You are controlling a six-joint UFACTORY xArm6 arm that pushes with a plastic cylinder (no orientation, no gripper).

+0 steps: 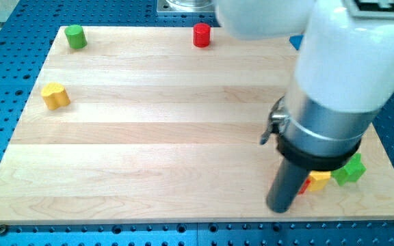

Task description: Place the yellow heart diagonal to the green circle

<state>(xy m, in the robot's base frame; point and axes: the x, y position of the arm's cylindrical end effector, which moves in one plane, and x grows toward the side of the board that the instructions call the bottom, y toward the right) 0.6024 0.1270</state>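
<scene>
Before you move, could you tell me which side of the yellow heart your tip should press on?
I'd likely press the yellow heart on its view's-bottom face, pushing up toward the green circle, which sits up and to the right. It lies flat with nothing touching it. My tip is far off, at the view's bottom right.

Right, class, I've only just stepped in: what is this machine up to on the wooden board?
A robot arm is pushing blocks with a dark rod. My tip sits near the view's bottom right, beside a yellow block and a green block. The yellow heart lies far off at the view's left, below and left of the green circle. A red cylinder stands at the top edge.
</scene>
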